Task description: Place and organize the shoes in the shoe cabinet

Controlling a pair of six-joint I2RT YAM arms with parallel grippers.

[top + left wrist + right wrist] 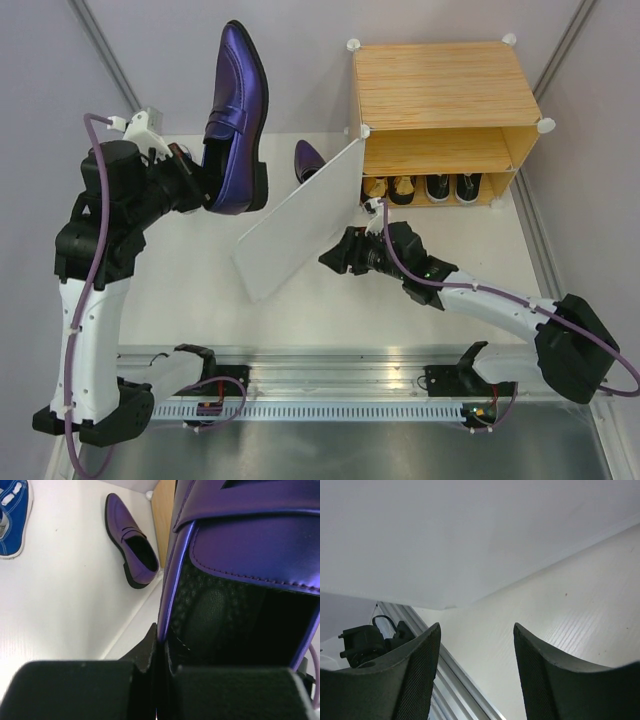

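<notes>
Left arm raised and elbow bent, left gripper [195,185] pinching the heel rim of one purple dress shoe [235,110] left of the shoe cabinet [440,90], its mate [308,160] on the table [190,270] behind the swung-open door [295,225]; right gripper [335,258] low, fingers spread and empty, beside the door's near edge.

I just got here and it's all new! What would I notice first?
A big shiny purple shoe hangs high at the left, pinched in the left pincer. At the back right stands a wooden cabinet, its white door swung open, shoes lined up inside.
</notes>
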